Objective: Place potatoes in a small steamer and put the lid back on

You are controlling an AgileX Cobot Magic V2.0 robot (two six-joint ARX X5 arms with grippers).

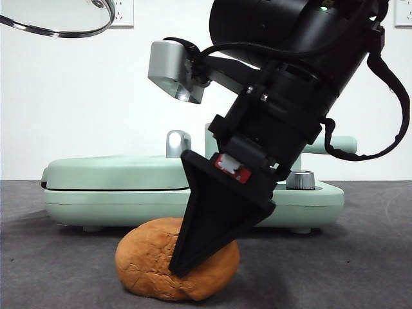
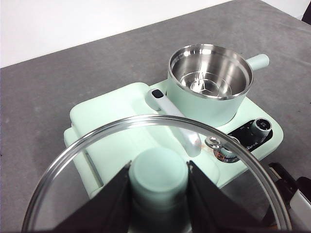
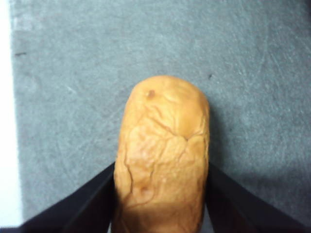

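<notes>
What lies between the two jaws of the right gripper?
The potato. In the right wrist view it fills the gap of the right gripper, one black jaw at each flank; it lies on the grey table.

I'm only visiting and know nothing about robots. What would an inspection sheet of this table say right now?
Surface: grey table, potato lying on it.
Potato: in front of the green cooker, not yet lifted.
Steamer: open, steel inside, nothing in it.
Lid: held in the air by its knob.
Clutter: nothing seen.
Left gripper: shut on the lid's knob.
Right gripper: down at the potato, one jaw on each side, touching it.
Cables: black cable looping off the arm at the potato.
Surroundings: white wall with sockets.
</notes>
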